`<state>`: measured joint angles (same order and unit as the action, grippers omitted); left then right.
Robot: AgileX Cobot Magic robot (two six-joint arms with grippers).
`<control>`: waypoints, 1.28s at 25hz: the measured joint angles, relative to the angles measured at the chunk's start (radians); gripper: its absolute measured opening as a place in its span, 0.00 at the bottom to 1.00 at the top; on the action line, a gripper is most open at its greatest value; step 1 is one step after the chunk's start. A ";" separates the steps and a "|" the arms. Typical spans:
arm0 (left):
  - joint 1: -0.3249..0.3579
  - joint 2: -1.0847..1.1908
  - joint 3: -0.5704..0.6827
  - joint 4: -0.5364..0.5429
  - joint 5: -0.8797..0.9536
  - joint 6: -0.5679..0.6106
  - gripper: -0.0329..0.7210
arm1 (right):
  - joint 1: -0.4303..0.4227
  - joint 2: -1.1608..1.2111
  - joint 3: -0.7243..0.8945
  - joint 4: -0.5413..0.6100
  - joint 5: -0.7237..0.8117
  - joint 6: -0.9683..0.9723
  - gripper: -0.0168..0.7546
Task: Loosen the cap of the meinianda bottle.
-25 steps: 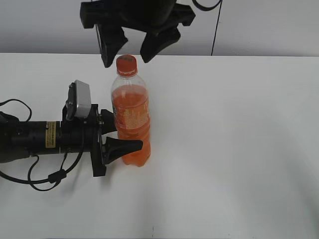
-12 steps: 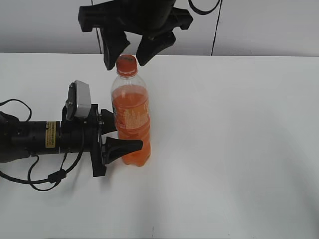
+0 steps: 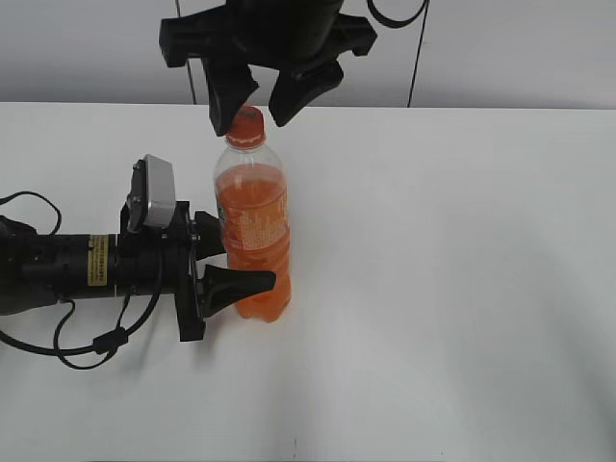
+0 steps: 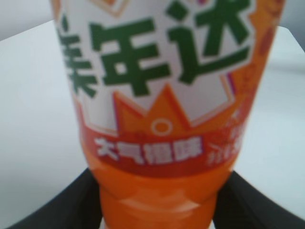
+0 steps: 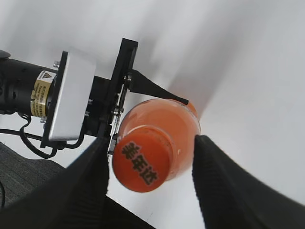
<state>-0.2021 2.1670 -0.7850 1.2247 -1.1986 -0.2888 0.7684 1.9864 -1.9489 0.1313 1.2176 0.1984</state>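
Exterior view: left claw (image 3: pixel 241 260) clenched on the meinianda bottle (image 3: pixel 254 226), bracing it upright on the desk (image 3: pixel 462 289). Right claw (image 3: pixel 254 104) hangs released astride the cap (image 3: pixel 244 123), set to grip for twisting.

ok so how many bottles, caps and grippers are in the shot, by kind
bottles: 1, the meinianda bottle
caps: 1, the orange cap
grippers: 2, the left gripper around the bottle's body, the right gripper at the cap
total: 4
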 joint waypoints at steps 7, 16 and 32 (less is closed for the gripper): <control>0.000 0.000 0.000 -0.001 0.001 0.000 0.57 | 0.000 0.000 0.000 0.002 -0.002 -0.009 0.37; 0.000 0.000 0.000 0.000 0.001 0.000 0.57 | 0.000 0.000 -0.002 0.011 -0.002 -0.481 0.37; 0.000 0.000 0.000 0.001 0.001 0.000 0.57 | 0.000 0.000 -0.004 0.014 0.001 -1.400 0.37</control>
<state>-0.2021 2.1670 -0.7850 1.2256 -1.1975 -0.2888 0.7684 1.9864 -1.9527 0.1453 1.2183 -1.2016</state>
